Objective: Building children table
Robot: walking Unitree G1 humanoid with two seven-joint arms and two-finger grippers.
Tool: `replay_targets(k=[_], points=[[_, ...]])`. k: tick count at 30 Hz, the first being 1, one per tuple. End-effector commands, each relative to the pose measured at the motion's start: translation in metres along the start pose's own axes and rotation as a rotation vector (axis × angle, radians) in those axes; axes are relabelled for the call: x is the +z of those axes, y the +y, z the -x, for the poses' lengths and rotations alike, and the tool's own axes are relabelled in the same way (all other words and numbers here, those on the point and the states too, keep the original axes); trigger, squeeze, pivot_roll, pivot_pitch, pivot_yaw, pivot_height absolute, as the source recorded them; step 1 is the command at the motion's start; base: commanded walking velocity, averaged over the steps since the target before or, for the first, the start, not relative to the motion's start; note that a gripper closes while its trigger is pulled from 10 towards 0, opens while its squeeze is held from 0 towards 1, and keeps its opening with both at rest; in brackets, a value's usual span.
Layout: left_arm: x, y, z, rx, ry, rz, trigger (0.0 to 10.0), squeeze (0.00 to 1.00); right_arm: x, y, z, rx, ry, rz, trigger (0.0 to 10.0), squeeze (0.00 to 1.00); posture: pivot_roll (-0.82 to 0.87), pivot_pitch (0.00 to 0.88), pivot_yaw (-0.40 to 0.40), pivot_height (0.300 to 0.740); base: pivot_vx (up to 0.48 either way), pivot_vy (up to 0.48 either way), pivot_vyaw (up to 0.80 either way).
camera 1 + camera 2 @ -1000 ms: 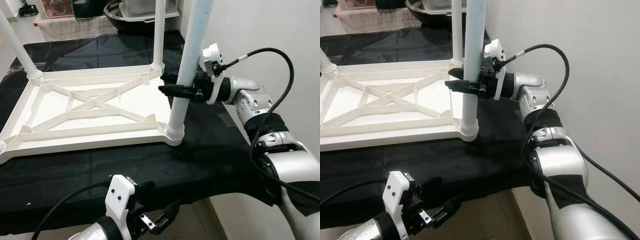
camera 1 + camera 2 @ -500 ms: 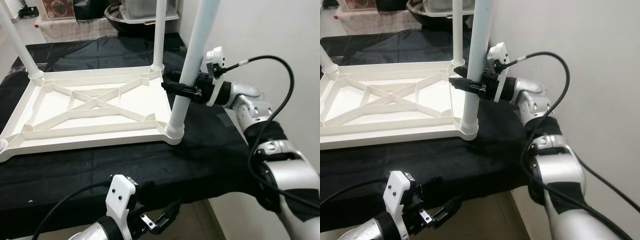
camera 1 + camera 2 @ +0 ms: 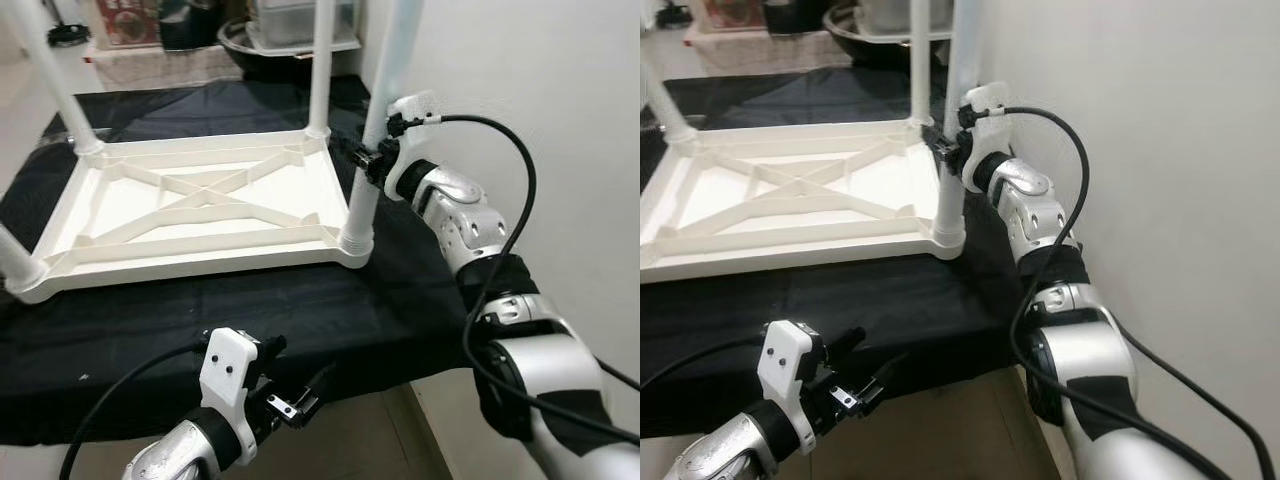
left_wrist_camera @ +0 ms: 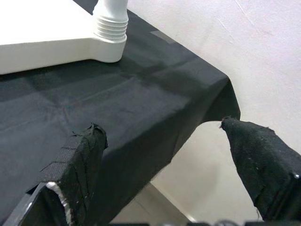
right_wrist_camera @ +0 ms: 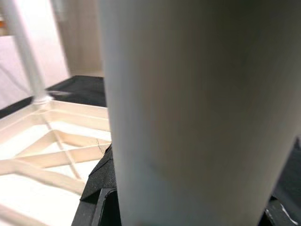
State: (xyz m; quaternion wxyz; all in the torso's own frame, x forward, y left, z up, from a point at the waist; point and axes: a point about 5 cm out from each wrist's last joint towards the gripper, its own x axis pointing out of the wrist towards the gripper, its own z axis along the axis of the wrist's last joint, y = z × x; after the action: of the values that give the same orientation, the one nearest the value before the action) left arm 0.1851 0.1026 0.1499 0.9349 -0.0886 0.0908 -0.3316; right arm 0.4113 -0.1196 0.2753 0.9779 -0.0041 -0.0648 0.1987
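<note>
**A:** Here's the picture: the white table top (image 3: 190, 205) lies upside down on a black cloth (image 3: 300, 300) that covers the work surface, ribs and cross-bracing facing up. White legs stand up from its corners.

**B:** And the right gripper (image 3: 368, 160) is at the near-right leg (image 3: 365, 165), part-way up the tube, with the black fingers clamped around it. In the right wrist view that tube looms huge and pale, with dark finger pads either side at its base.

**A:** That leg sits in its corner socket, ribbed collar at the bottom, right by the cloth's right edge. Far-right leg (image 3: 319, 70) upright behind it, another leg (image 3: 55, 85) at the far left, tilted outward, and one (image 3: 15, 262) at the near left corner.

**B:** Left gripper (image 3: 300, 400)?

**A:** Low and near, below the front edge of the cloth, fingers spread and holding nothing. Its wrist view looks between two black fingertips (image 4: 82, 150) at the cloth's draped corner and the collar of that near-right leg.

**B:** The room: a plain white wall (image 3: 520, 100) close on the right, pale floor, and a dark basin (image 3: 240, 40) with a grey tub beyond the far edge.
</note>
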Motion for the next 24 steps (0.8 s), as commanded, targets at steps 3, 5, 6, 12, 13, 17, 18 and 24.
replay_targets(k=[3, 5, 6, 12, 13, 17, 18, 24], points=[[-0.003, 0.002, -0.001, 0.023, 0.009, -0.012, 10.0, 0.0, -0.058, -0.011, 0.012, -0.291, 0.251, -0.071, 10.0, 0.0, 0.12, 0.196, -0.033, 0.74, 0.0, 0.0, 0.0], [-0.004, 0.003, -0.002, 0.025, 0.009, -0.014, 10.0, 0.0, -0.058, -0.011, 0.012, -0.354, 0.249, -0.082, 10.0, 0.0, 0.12, 0.196, -0.033, 0.74, 0.0, 0.0, 0.0], [-0.004, 0.003, -0.003, 0.026, 0.008, -0.016, 10.0, 0.0, -0.055, -0.013, 0.013, -0.513, 0.214, -0.107, 10.0, 0.0, 0.12, 0.195, -0.033, 0.74, 0.0, 0.0, 0.0], [-0.004, 0.005, -0.005, 0.031, 0.003, -0.021, 10.0, 0.0, -0.051, -0.007, 0.014, -0.73, 0.159, -0.123, 10.0, 0.0, 0.12, 0.195, -0.038, 0.74, 0.0, 0.0, 0.0], [-0.004, 0.006, -0.006, 0.032, 0.0, -0.023, 10.0, 0.0, -0.047, -0.004, 0.015, -0.835, 0.135, -0.106, 10.0, 0.0, 0.12, 0.195, -0.038, 0.74, 0.0, 0.0, 0.0], [-0.004, 0.006, -0.007, 0.032, -0.002, -0.023, 10.0, 0.0, -0.043, 0.001, 0.015, -0.949, 0.119, -0.115, 10.0, 0.0, 0.12, 0.194, -0.037, 0.74, 0.0, 0.0, 0.0], [-0.004, 0.006, -0.007, 0.032, -0.002, -0.023, 10.0, 0.0, -0.043, 0.001, 0.015, -0.949, 0.119, -0.115, 10.0, 0.0, 0.12, 0.194, -0.037, 0.74, 0.0, 0.0, 0.0], [-0.005, 0.006, -0.009, 0.032, -0.006, -0.026, 10.0, 0.0, -0.037, 0.015, 0.014, -1.147, 0.163, -0.207, 10.0, 0.0, 0.12, 0.192, -0.041, 0.74, 0.0, 0.0, 0.0]])
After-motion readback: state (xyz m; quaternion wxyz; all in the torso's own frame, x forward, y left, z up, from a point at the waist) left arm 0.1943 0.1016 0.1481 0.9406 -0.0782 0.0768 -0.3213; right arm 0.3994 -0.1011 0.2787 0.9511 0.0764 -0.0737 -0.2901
